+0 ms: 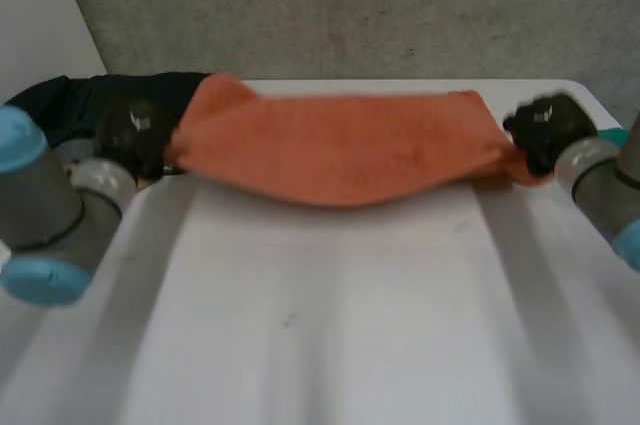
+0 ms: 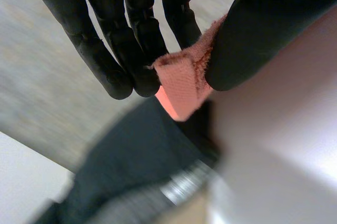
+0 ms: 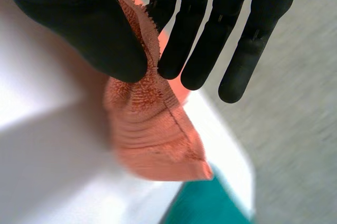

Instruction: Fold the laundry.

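Note:
An orange towel (image 1: 340, 145) hangs stretched between my two hands above the far part of the white table (image 1: 320, 325), sagging in the middle. My left hand (image 1: 135, 130) pinches the towel's left end; its wrist view shows the folded orange edge (image 2: 181, 79) caught between thumb and fingers (image 2: 142, 50). At the towel's right end my right hand (image 1: 545, 125) holds the cloth, and there the thumb (image 3: 89, 29) presses the orange towel (image 3: 152, 134) against the fingers, with a corner drooping below.
A dark garment (image 1: 100, 95) lies at the far left of the table behind my left hand, also seen under the left hand as dark cloth (image 2: 137, 166). A teal item (image 3: 205, 205) lies at the table's right edge. A grey wall stands behind the table.

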Tool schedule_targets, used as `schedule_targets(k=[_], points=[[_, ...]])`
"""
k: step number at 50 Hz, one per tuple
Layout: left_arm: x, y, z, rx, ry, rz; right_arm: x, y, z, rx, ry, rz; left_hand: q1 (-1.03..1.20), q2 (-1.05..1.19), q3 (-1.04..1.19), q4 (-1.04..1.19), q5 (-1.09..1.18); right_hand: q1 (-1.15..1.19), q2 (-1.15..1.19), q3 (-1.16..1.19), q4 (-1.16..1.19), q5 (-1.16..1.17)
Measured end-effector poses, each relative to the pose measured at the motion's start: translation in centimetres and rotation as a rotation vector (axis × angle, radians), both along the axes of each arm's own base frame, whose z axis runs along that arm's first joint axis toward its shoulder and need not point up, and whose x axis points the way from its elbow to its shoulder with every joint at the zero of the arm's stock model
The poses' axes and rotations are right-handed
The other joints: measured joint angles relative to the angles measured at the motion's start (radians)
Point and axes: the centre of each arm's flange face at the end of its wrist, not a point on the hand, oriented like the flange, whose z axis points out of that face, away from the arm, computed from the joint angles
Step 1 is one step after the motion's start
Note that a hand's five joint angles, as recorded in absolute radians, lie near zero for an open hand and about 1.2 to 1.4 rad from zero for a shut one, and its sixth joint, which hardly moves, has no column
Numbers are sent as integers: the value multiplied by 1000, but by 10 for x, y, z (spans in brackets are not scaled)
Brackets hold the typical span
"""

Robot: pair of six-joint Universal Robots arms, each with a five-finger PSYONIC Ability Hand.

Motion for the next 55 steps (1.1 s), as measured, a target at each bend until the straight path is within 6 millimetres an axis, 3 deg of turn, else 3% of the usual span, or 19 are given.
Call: schedule_targets(k=[3,7,13,18,22,25,30,38,49,50,51,52,53,54,55], points=[[8,28,-24,108,-93,-5,-15,11,-18,126,70,-26,0,0,0,0,0,0,0,0,0,0],[19,68,-34,220,-266,-16,-33,30,-16,251,174,-51,0,0,0,0,0,0,0,0,0,0],[36,130,-18,384,-551,-72,-57,72,5,449,378,-10,0,0,0,0,0,19,0,0,0,0],[37,146,-2,426,-594,-112,-63,82,8,490,502,68,0,0,0,0,0,24,0,0,0,1],[29,134,4,411,-565,-115,-63,65,2,418,547,81,0,0,0,0,0,34,0,0,0,3],[21,114,4,386,-541,-87,-61,45,-3,335,534,52,0,0,0,0,0,50,0,0,0,5],[6,68,-1,318,-499,2,-54,5,-11,160,457,-11,0,0,0,0,0,83,0,0,0,6],[-17,6,-9,233,-428,95,-35,-37,-24,-41,320,-19,0,0,0,0,0,87,0,0,0,8],[-42,-46,-23,113,-382,135,-8,-84,-51,-254,254,10,0,0,0,0,0,87,0,0,0,8],[-44,-50,-24,97,-379,135,-6,-88,-54,-262,255,11,-49,-53,-53,-37,-37,40,-49,-50,-47,-26],[-47,-54,-25,81,-377,133,-3,-91,-58,-266,257,12,-200,-173,-172,-173,-171,-153,-266,-261,-258,-255],[-48,-55,-26,76,-376,131,-2,-92,-60,-266,259,11,-393,-366,-341,-346,-339,-189,-287,-281,-277,-275],[-51,-57,-28,64,-375,127,0,-93,-63,-266,262,11,-492,-429,-424,-431,-423,-369,-505,-495,-471,-478],[-53,-58,-30,55,-375,122,2,-95,-67,-264,268,9,-757,-682,-652,-666,-657,-533,-680,-670,-663,-682],[-55,-59,-31,47,-375,118,3,-96,-70,-261,272,7,-849,-763,-754,-772,-755,-688,-822,-807,-803,-818]])
